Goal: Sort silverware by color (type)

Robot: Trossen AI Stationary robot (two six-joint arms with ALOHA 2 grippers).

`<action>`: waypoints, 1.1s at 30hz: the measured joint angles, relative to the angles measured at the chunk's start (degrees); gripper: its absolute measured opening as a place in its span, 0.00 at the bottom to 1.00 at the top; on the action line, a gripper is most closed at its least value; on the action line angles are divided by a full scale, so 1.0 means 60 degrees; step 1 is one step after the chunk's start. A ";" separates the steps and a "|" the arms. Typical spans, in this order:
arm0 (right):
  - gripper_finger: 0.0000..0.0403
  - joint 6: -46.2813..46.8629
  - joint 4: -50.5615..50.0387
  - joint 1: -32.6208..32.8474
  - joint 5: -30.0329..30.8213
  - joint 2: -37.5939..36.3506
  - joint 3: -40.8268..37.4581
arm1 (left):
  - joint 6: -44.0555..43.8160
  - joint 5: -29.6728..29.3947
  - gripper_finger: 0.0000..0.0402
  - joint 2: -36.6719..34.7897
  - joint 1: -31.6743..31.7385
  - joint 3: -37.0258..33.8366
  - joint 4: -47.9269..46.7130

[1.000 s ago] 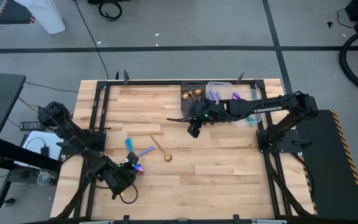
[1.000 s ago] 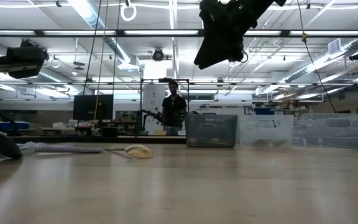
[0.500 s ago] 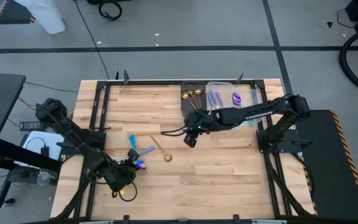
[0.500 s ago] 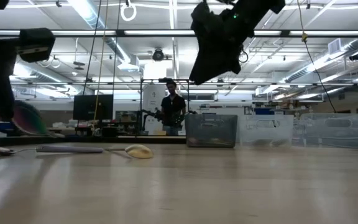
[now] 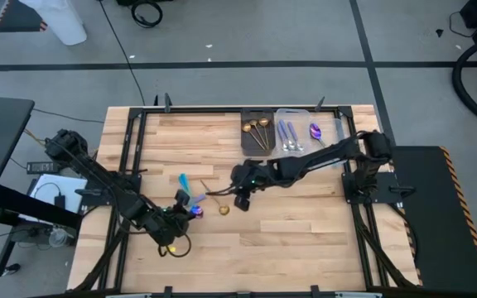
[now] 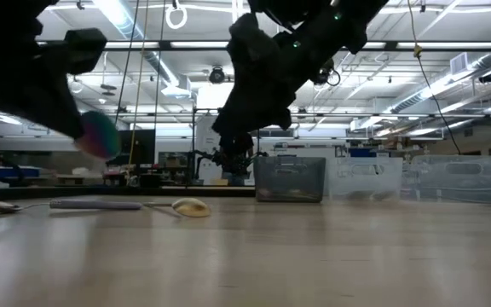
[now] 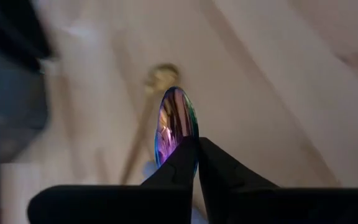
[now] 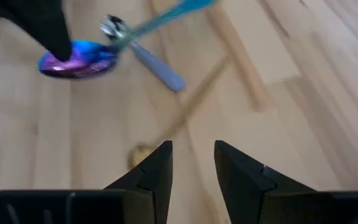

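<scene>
My left gripper (image 5: pixel 190 212) is shut on an iridescent spoon with a purple bowl (image 7: pixel 176 121) and a teal-blue handle (image 5: pixel 182 182), held above the table near its left front. A gold spoon (image 5: pixel 216 199) and a lavender utensil (image 5: pixel 197 198) lie flat on the wood beside it. My right gripper (image 5: pixel 240 201) hovers open just right of the gold spoon's bowl (image 8: pixel 140 153), with nothing between its fingers (image 8: pixel 193 152). Gold spoons lie in the dark tray (image 5: pixel 248 141). Lavender pieces lie in one clear tray and a purple spoon in another to its right. My left gripper pinches the iridescent spoon's bowl (image 7: pixel 184 144) between its two fingertips, and most of the bowl sticks out past them. The fingers slant down from the table's near left. The spoon is lifted clear (image 6: pixel 101 134), its teal handle (image 8: pixel 166 15) pointing toward the far edge.
The three trays stand side by side at the table's far edge, right of centre. Black rails (image 5: pixel 131 165) run along the table's left and right sides. Bare wood lies between the loose utensils and the trays.
My left gripper has lifted the iridescent spoon off the table and carried it a little toward the right and far edges. My right gripper, open throughout, has come from near the trays down and toward the near left, to beside the gold spoon.
</scene>
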 joint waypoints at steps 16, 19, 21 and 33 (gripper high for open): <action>0.34 -0.2495 0.1851 0.0630 0.0905 0.0311 0.0007 | 0.1648 -0.1106 0.04 -0.0916 0.0922 -0.0015 0.2778; 0.36 -0.3034 0.1869 0.0633 0.0928 0.0311 0.0007 | 0.1651 -0.1073 0.04 -0.1357 0.1066 -0.0015 0.2963; 0.39 -0.3459 0.1889 0.0597 0.0951 0.0307 0.0007 | 0.1643 -0.0929 0.04 -0.1587 0.1184 -0.0015 0.3101; 0.60 -0.5287 0.3005 0.0033 0.0921 0.0304 0.0007 | 0.2966 -0.0183 0.04 -0.2181 0.1977 -0.1837 0.7934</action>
